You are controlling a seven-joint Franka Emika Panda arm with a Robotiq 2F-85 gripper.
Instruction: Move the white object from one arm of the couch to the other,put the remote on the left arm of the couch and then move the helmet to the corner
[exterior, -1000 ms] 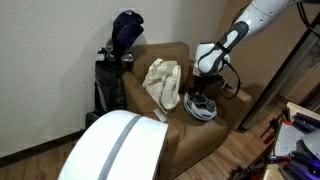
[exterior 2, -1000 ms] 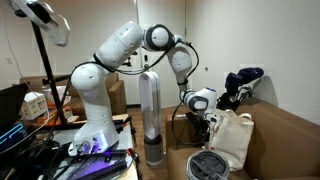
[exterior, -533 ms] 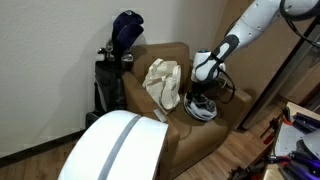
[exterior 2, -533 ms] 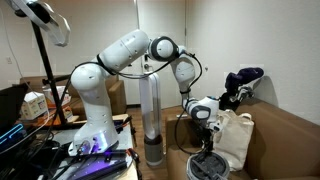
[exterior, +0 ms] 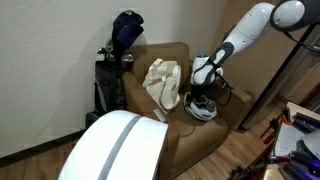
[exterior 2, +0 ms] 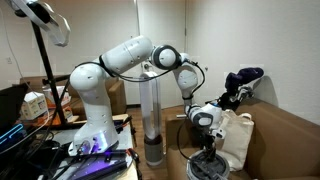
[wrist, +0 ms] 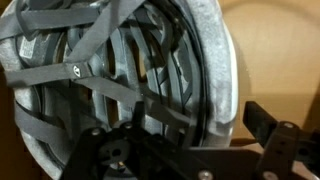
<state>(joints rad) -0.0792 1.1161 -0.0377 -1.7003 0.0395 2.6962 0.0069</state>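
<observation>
A white and grey helmet [exterior: 200,108] lies upside down on the brown couch [exterior: 185,55], by its arm; it also shows in an exterior view [exterior 2: 208,166]. In the wrist view the helmet [wrist: 130,70] fills the frame, straps and padding facing up. My gripper [exterior: 204,90] [exterior 2: 207,146] is right above it, open, with its fingers [wrist: 195,112] on either side of the helmet's rim. A white cloth bag [exterior: 163,82] [exterior 2: 232,138] leans on the seat beside the helmet. The remote lies on an arm of the couch.
A dark golf bag with a cap on top [exterior: 118,60] [exterior 2: 240,85] stands beside the couch. A tall grey tower [exterior 2: 150,115] stands near the robot's base; its white rounded top [exterior: 115,145] fills the foreground. Cables hang from my arm.
My gripper has come down steadily onto the helmet, from well above it to its rim. The helmet and the bag have not moved.
</observation>
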